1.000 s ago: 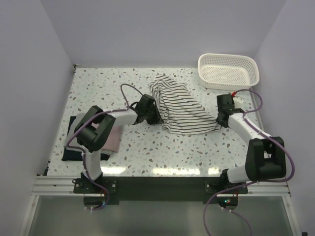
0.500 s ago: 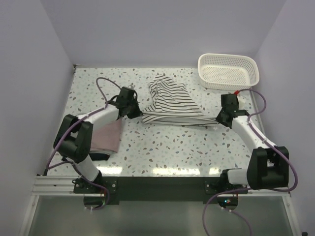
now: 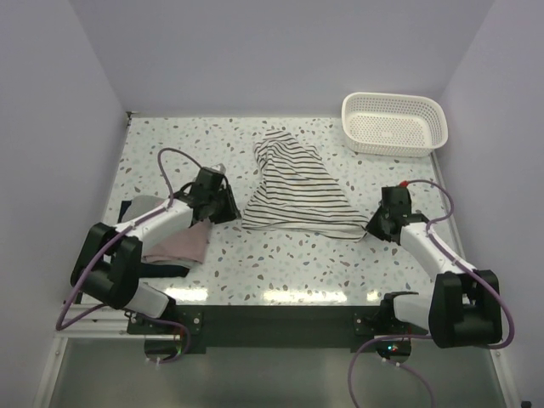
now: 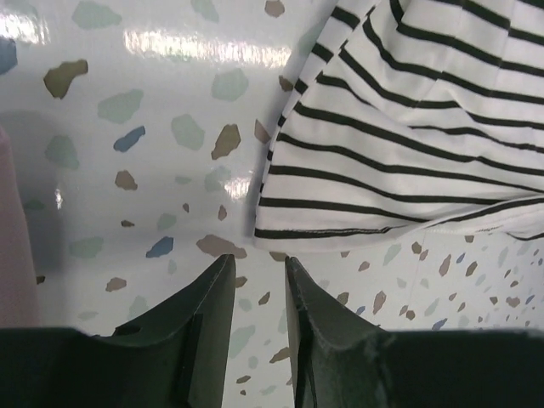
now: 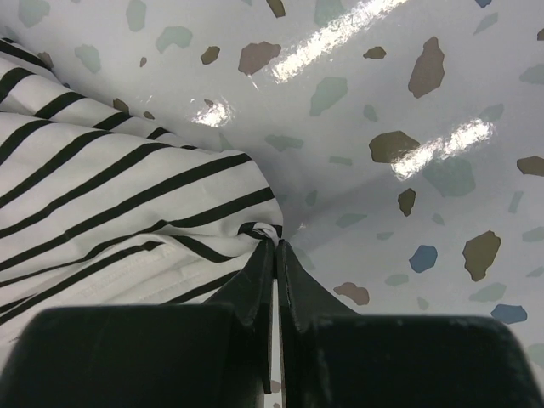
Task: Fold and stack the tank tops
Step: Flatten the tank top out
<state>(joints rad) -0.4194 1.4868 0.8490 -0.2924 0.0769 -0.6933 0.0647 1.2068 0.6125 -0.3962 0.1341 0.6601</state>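
Note:
The white tank top with thin black stripes (image 3: 293,185) lies spread on the speckled table, narrow end toward the back. My right gripper (image 3: 371,228) is shut on its front right corner (image 5: 263,229), pinching the hem between the jaws. My left gripper (image 3: 231,206) is open and empty just left of the top's front left corner (image 4: 280,223), a small gap apart from it. The pink tank top (image 3: 180,242) lies folded at the left on the dark navy one (image 3: 163,270), partly under my left arm.
A white plastic lattice basket (image 3: 393,123) stands at the back right corner. The walls close in the table on the left, back and right.
The striped top went from hanging stretched between both grippers to lying on the table. My left gripper has let go of its corner and moved back left. My right gripper moved nearer and lower.

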